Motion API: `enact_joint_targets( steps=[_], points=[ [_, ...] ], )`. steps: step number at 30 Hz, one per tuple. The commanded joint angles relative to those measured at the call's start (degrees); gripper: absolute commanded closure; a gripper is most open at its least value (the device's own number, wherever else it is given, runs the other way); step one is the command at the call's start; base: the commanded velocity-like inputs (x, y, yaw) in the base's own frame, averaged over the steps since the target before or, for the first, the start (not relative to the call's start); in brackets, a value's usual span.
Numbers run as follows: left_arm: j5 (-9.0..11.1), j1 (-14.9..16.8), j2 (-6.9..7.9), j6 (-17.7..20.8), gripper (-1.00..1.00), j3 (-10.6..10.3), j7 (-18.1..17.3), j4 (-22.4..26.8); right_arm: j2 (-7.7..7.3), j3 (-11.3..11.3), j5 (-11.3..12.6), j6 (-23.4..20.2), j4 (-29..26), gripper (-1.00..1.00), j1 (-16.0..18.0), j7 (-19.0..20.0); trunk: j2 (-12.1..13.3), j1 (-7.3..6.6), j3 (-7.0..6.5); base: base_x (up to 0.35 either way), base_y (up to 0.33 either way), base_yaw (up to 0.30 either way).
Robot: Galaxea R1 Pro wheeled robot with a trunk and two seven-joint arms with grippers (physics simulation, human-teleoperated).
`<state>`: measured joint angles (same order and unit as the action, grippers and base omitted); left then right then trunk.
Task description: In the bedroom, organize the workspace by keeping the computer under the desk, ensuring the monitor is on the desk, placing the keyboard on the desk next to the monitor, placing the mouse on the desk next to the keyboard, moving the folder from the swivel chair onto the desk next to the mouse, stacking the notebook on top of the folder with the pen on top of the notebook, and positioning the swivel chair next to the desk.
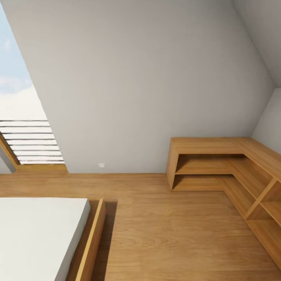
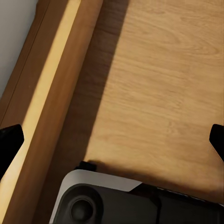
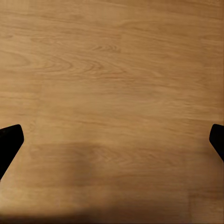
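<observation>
The desk, swivel chair, computer, monitor, keyboard, mouse, folder, notebook and pen are all out of view. My left gripper [image 2: 112, 140] hangs open over the wooden floor [image 2: 163, 84], its black fingertips [image 2: 9, 140] far apart at the picture's edges, beside a wooden bed rail [image 2: 56, 79]. Over bare floor boards [image 3: 112, 84], my right gripper [image 3: 112, 140] is open too, with nothing between its fingertips [image 3: 8, 140].
A bed with a white mattress [image 1: 35, 234] and wooden frame [image 1: 91, 242] stands at the near left. An L-shaped light-wood shelf unit [image 1: 218, 146] fills the right corner. A slatted window [image 1: 31, 144] is at the left wall. My base [image 2: 93, 200] sits close to the bed rail.
</observation>
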<state>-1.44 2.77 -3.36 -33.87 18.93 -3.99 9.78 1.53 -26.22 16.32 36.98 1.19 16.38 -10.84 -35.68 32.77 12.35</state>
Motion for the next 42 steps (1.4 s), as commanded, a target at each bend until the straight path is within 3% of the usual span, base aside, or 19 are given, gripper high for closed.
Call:
enact_joint_targets(
  steps=[1,30,42],
  points=[
    [-0.14,0.04,-0.01,-0.11,-1.00,0.49,-0.41,-0.02,0.03,-0.50,0.29,0.20,0.13,-1.00,0.06,-0.24,-0.07,0.04,0.09,0.295,0.000,0.000],
    [-0.14,0.04,0.02,0.02,-1.00,0.45,-0.44,-0.10,-0.03,-0.50,0.22,0.20,0.13,-1.00,0.09,-0.20,-0.07,0.04,0.09,0.279,0.000,-0.001],
    [-0.10,0.04,0.02,0.28,-1.00,0.46,-0.47,-0.11,0.00,-0.50,0.12,0.20,0.13,-1.00,0.06,-0.15,-0.07,0.04,-0.37,0.138,0.000,-0.158]
  ],
)
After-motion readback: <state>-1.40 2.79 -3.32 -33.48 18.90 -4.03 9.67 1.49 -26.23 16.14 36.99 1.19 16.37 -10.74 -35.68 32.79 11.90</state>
